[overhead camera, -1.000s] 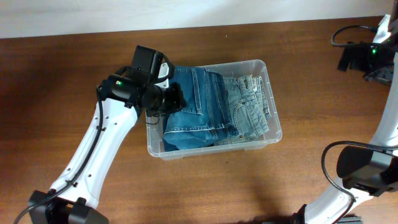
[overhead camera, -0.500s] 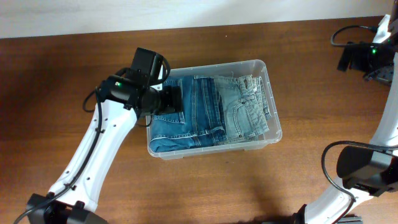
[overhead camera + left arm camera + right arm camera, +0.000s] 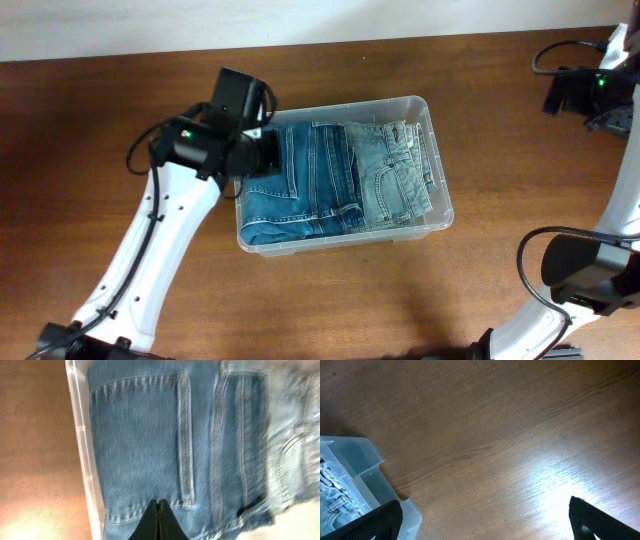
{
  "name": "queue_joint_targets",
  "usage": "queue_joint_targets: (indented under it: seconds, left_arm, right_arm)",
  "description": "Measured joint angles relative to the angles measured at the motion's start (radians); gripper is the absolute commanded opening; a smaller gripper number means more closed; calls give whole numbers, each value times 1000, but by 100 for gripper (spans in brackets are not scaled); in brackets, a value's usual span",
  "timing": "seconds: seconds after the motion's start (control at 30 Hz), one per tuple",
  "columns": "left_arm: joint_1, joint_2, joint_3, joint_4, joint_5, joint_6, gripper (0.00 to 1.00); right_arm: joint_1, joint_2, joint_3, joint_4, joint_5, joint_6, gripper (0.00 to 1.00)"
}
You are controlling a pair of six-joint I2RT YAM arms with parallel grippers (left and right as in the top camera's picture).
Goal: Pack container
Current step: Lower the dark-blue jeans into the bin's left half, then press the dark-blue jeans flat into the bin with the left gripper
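Jeans [image 3: 310, 185] lie folded in container [image 3: 443, 205], packing near done.
My left gripper [image 3: 159, 506], fingers together on nothing, hovers over them; next, I judge, lift clear. Right gripper [image 3: 485, 502] sits spread apart.

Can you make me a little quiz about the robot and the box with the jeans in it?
1. True or false: the container holds darker jeans next to lighter jeans.
2. Pick one: the left gripper is over which? A) darker jeans B) lighter jeans
3. Fill the gap: the right gripper, out over the wood, is ____ (open or shut).

Key: 1 true. 2 A. 3 open.
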Motion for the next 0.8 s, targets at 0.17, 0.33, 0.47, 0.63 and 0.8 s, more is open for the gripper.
queue_joint_targets:
  seconds: [0.17, 0.33, 0.47, 0.63, 0.8]
  left_arm:
    - [-47, 1, 0, -139, -51, 0, 1]
    - [-71, 2, 0, -242, -66, 0, 1]
    - [-74, 6, -5, -249, -73, 0, 1]
    - [-74, 19, -65, -168, -81, 0, 1]
    - [-75, 41, -190, -52, -81, 0, 1]
  right_arm:
    - [0, 0, 0, 0, 0, -1, 99]
    - [0, 0, 0, 0, 0, 0, 98]
    - [0, 0, 0, 0, 0, 0, 98]
    - [0, 0, 0, 0, 0, 0, 98]
    - [0, 0, 0, 0, 0, -1, 98]
